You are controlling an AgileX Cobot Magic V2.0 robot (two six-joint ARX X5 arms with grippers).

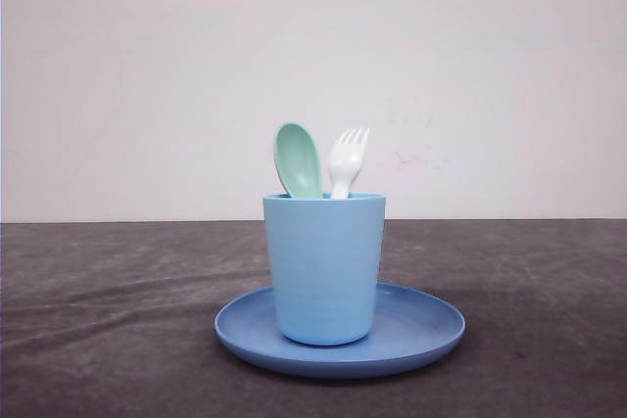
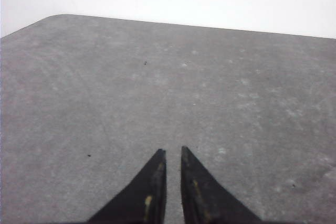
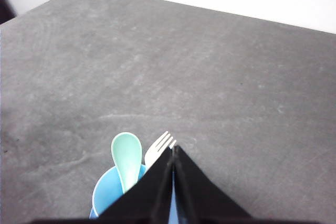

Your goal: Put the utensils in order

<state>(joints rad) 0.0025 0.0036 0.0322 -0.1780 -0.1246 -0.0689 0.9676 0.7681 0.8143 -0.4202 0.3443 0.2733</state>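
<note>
The mint-green spoon (image 1: pixel 298 159) and the white fork (image 1: pixel 347 159) stand side by side, heads up, in the light blue cup (image 1: pixel 323 266). The cup sits upright in the middle of the round blue plate (image 1: pixel 421 325). In the right wrist view my right gripper (image 3: pixel 174 148) hangs above the cup (image 3: pixel 105 192), shut and holding nothing, with its tips close by the fork's tines (image 3: pixel 159 148) and the spoon bowl (image 3: pixel 127 156) beside them. My left gripper (image 2: pixel 173 150) is over bare table, shut but for a thin slit, with nothing between its fingers.
The dark grey table (image 1: pixel 98 320) stretches out on both sides of the plate and ends at a white wall behind. The left wrist view takes in the table's rounded far corner (image 2: pixel 58 18) and its back edge.
</note>
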